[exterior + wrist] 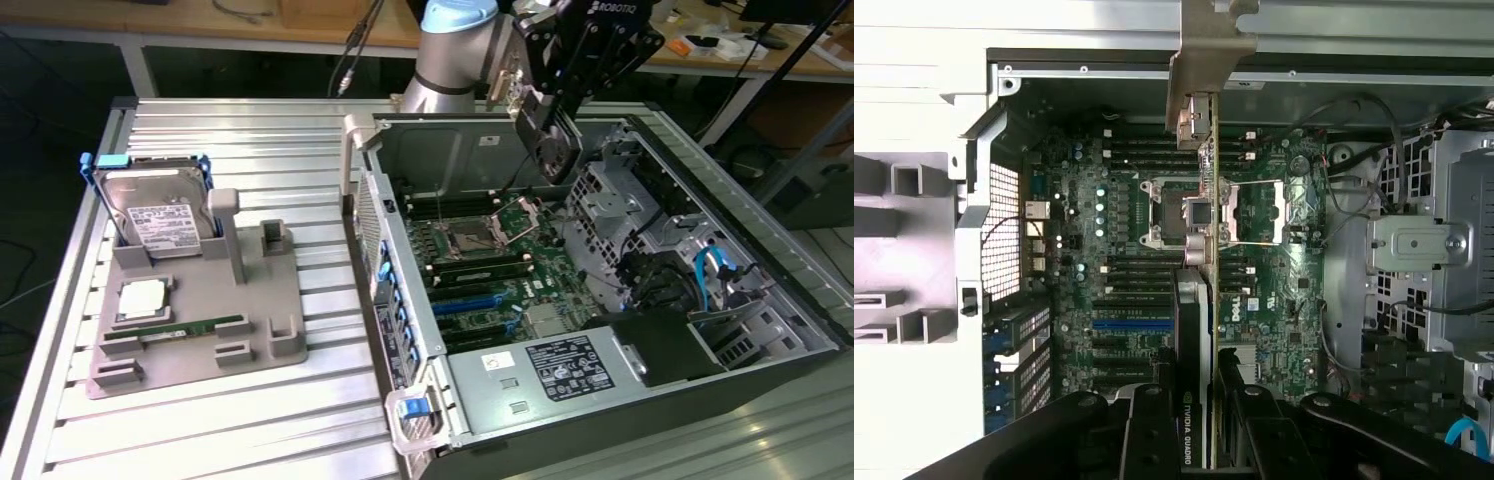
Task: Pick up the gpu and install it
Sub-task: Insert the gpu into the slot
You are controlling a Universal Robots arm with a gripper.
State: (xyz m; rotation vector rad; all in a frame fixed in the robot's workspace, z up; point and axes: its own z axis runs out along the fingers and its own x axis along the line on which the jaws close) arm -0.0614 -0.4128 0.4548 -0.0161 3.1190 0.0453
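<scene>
GPU [558, 160] is pinched on its flat faces between the fingers of the gripper [551, 112], jaws pressed onto the card and not spread. It hangs on edge directly below the hand, clear of everything, over the open computer case [400, 300].

Wrist view: the card [1194, 310] is seen edge-on, running straight out from the gripper [1199, 400]. Its metal bracket [1199, 60] is at the end farthest from the hand, near the case wall at the top of the view. The motherboard [1114, 200] lies beneath, with the processor socket [1197, 212] in line under the card's edge. The blue slot [1134, 325] is on the board beneath the hand, slightly to one side of the card. Not seated in any slot yet.

Away from the hand, on the table: gray holder [267, 340] with the hard drive [154, 200] and memory stick [187, 328] in it.

Risks, as judged:
- Only a small part of a long card is gripped, so a knock on the far end could twist it in the fingers.
- The bracket may catch the wall at the top of the view if the card comes down too close to it.
- The card's edge sits over the socket, not the slot. Lowering there would strike the socket frame.
- A tilt or sideways offset at the slot would jam the connector or bend it.
</scene>
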